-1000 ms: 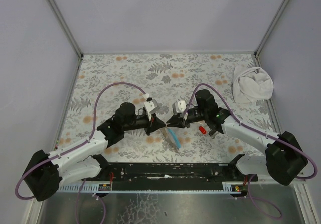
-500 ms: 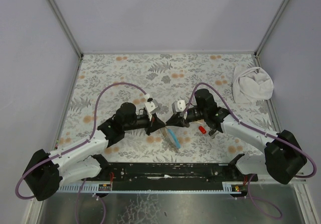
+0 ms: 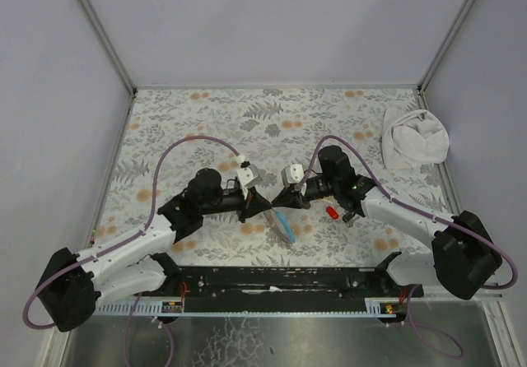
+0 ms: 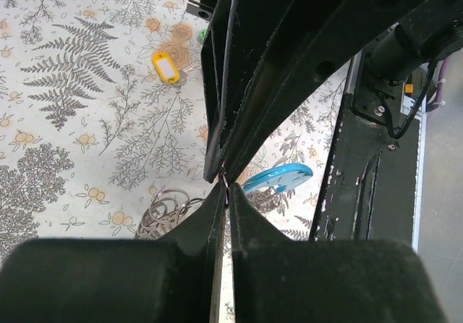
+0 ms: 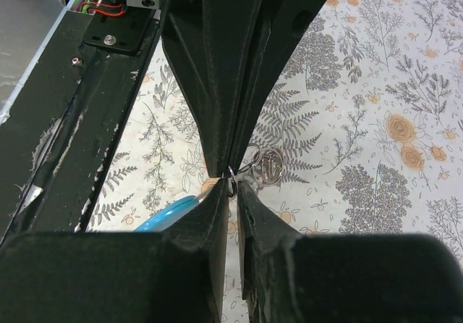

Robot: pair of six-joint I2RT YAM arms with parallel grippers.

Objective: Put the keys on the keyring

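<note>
- View from above: left gripper (image 3: pixel 265 204) and right gripper (image 3: pixel 278 202) meet tip to tip well above the floral table (image 3: pixel 206 120), near its front edge; keyring (image 3: pixel 285 226), showing its light blue part, hangs in the air from the meeting tips; red key (image 3: pixel 332 212) lies on the table beside the right arm's wrist; white cloth (image 3: pixel 416 137) sits well apart at the far right
- Left wrist view: fingers of the left gripper (image 4: pixel 225 196) are pressed together, with a thin dark wire (image 4: pixel 226 187) at their tips; the right gripper (image 4: pixel 219 174) points down from the top edge to the same spot, and whether the two touch cannot be told; a light blue arc of the keyring (image 4: pixel 278 178) hangs just right of the tips; yellow key (image 4: pixel 166 67) lies apart at upper left; small metal rings (image 4: pixel 163 211) hang in the air just lower left of the tips
- Right wrist view: fingers of the right gripper (image 5: pixel 233 193) stand close, with only a narrow slit between them; whether they pinch the thin dark wire (image 5: pixel 232 186) at their tips cannot be told; the left gripper (image 5: pixel 221 171) meets them from above; the keyring (image 5: pixel 170 214) shows as a blue arc at lower left; small metal rings (image 5: pixel 269 165) hang just right of the tips
</note>
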